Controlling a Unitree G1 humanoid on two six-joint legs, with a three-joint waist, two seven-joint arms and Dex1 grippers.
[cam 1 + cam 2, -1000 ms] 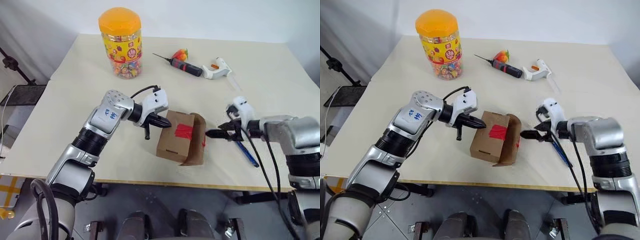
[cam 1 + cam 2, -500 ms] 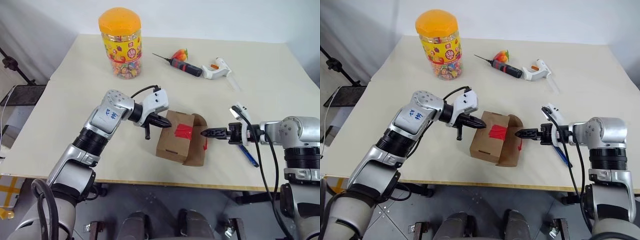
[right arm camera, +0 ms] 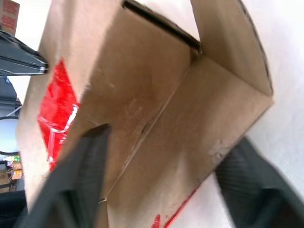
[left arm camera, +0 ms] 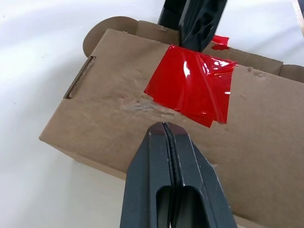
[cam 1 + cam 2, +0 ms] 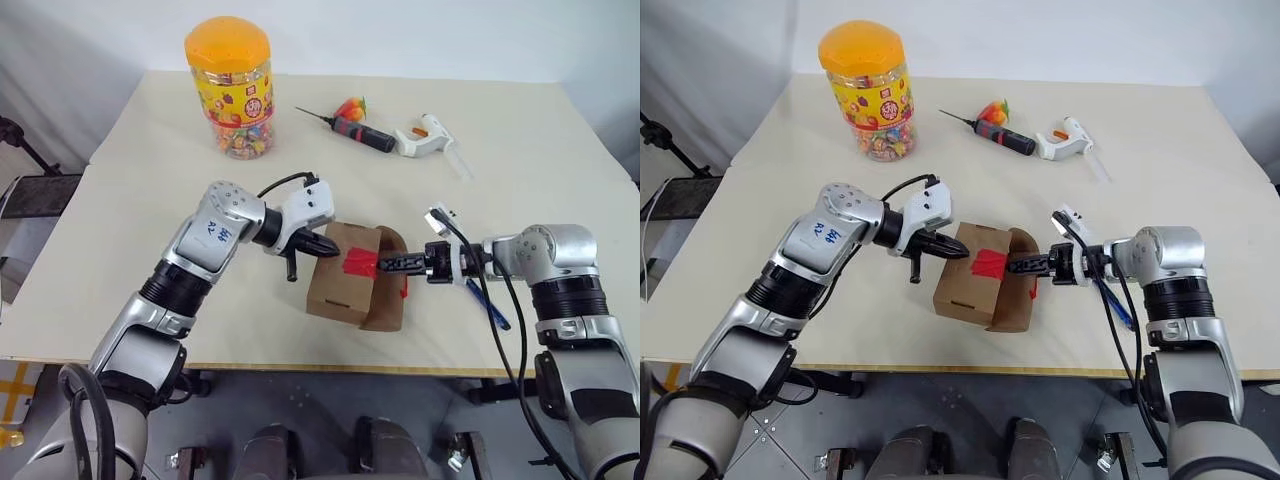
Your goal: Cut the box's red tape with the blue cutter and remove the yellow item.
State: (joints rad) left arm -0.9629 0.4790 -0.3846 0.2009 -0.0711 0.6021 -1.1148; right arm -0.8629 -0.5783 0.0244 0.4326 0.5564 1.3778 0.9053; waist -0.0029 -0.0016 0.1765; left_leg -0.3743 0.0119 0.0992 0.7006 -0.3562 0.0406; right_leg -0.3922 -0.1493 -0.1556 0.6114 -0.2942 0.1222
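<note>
- At the near middle of the table (image 5: 120,230), the box (image 5: 345,280) lies on its side with its end flap hanging open toward the robot's right, and both arms are working on it.
- The left gripper (image 5: 325,244) has its two black fingers pressed tight together, holding nothing, tips against the box's left edge like a brace.
- The right gripper (image 5: 386,264) reaches level into the open end, at the box's mouth; its wrist view shows the fingers spread apart with bare cardboard between them, gripping nothing I can make out.
- The red tape (image 4: 190,85) sits wrinkled on the top panel, one edge lifted and glossy.
- The blue cutter (image 5: 488,303) lies flat on the table just beside the right forearm, set down and out of the action.
- The yellow item isn't something I can pick out; judging by the open flap, it is probably deep inside the box.
- Handling call: this carton looks light and thin-walled, likely to skid or crumple if shoved, hence that brace.
- The item, if a smooth rounded ball, would roll, so take it across its widest part with a gentle squeeze.
</note>
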